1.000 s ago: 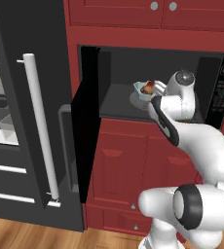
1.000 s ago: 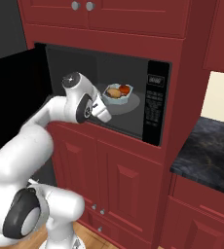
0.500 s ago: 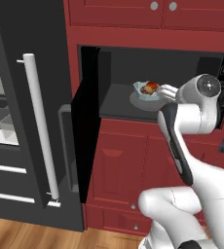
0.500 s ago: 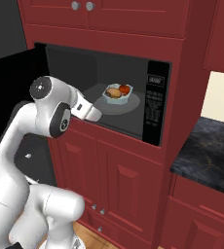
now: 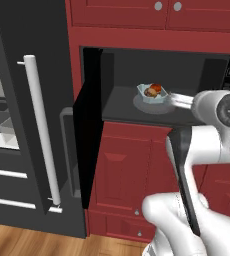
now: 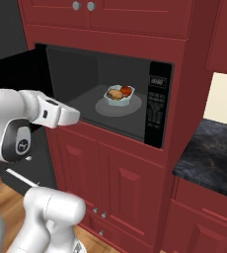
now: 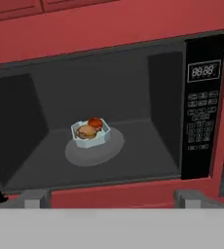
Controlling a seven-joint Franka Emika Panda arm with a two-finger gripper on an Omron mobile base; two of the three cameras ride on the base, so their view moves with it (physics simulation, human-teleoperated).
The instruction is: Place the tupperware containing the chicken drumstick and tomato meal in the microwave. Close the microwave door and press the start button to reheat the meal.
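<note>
The pale-blue tupperware (image 7: 90, 131) rests on the round grey turntable (image 7: 94, 150) inside the microwave (image 7: 99, 78), with the brown chicken drumstick (image 7: 86, 131) and the red tomato (image 7: 95, 122) in it. It also shows in both base views, tupperware (image 5: 153, 92) and tupperware (image 6: 119, 95). The microwave door (image 5: 89, 140) stands swung open to the left. My gripper (image 7: 112, 198) is open and empty. It hangs outside the cavity, just in front of the microwave's lower front edge and facing in. The button panel (image 7: 201, 112) is on the right.
A tall dark door with a long white handle (image 5: 42, 130) stands left of the open microwave door. Red cabinet doors (image 5: 132, 170) sit below the microwave and more red cabinets above. A dark stone countertop (image 6: 209, 153) lies to the right.
My arm has drawn back out of the microwave cavity, away from the tupperware, which stays on the turntable. The jaws have stayed open.
</note>
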